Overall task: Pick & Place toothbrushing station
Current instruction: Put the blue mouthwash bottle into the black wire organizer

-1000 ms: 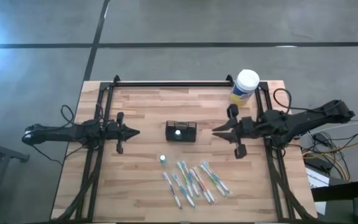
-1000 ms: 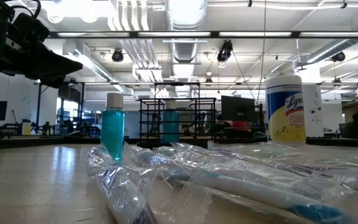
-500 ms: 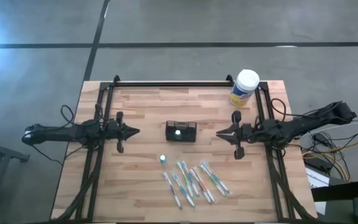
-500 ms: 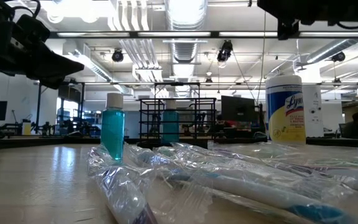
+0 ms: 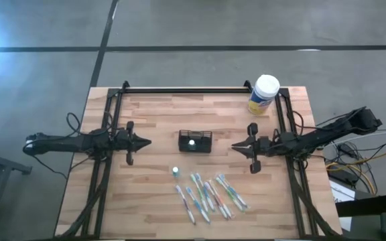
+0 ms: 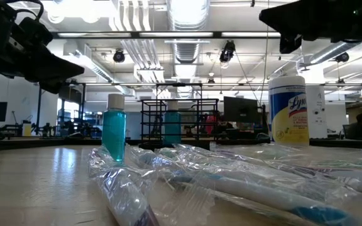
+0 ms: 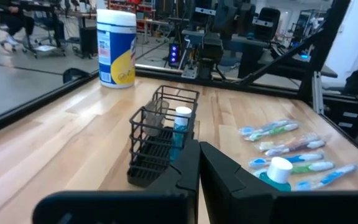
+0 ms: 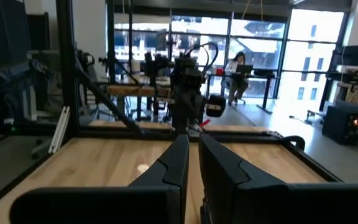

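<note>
The toothbrushing station, a small black wire-mesh holder [image 5: 195, 141] [image 7: 160, 140] [image 6: 180, 122], stands on its base at the table's middle. A blue bottle with a white cap [image 7: 180, 124] stands upright in it. My left gripper [image 5: 149, 141] [image 7: 197, 168] hovers to the holder's left, shut and pointing level at it, with nothing in it. My right gripper [image 5: 233, 146] [image 8: 193, 162] hovers to the holder's right, also shut with nothing in it. It points toward the holder, which its own wrist view does not show.
A second blue bottle [image 5: 175, 171] [image 6: 114, 135] stands nearer the front edge. Several wrapped toothbrushes [image 5: 210, 196] [image 7: 291, 149] lie at the front right of the middle. A white-lidded, yellow-labelled canister [image 5: 265, 92] [image 6: 288, 110] stands at the far right corner.
My right arm has come down: its gripper has sunk into the top of the low view and stays shut, still pointing at the holder. Nothing on the table has moved.
</note>
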Tool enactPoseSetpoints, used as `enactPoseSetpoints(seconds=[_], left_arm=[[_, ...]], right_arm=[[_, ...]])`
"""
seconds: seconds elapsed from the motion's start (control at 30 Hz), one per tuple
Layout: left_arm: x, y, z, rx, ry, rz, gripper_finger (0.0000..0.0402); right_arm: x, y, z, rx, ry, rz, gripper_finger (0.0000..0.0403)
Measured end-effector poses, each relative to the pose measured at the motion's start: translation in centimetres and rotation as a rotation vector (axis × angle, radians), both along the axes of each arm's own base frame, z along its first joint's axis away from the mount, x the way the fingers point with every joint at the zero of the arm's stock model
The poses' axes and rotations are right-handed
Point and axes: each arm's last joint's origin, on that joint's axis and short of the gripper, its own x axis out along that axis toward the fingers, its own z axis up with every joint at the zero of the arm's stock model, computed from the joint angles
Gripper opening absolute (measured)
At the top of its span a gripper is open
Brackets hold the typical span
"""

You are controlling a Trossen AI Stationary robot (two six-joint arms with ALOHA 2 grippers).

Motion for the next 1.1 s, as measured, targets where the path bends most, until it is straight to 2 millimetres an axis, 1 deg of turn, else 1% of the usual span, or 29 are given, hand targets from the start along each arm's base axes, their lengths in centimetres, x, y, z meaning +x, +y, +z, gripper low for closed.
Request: enactPoseSetpoints(seconds=[0.33,0.5,0.8,1.1], left_arm=[[0.1,0.0,-0.1,0.028,0.018,-0.009,0.0014],[0.1,-0.1,-0.2,0.003,0.019,-0.024,0.0014],[0.1,-0.1,-0.2,-0.016,0.022,-0.029,0.0005],[0.1,-0.1,-0.2,-0.005,0.026,-0.031,0.0017]], right_arm=[[1.9,0.4,-1.2,-0.036,0.104,-0.001,0.0034],[3.1,0.7,-1.4,-0.067,0.133,-0.002,0.0034],[5.3,1.2,-2.4,-0.110,0.204,0.000,0.0034],[6.7,1.6,-1.9,-0.133,0.197,0.001,0.0034]])
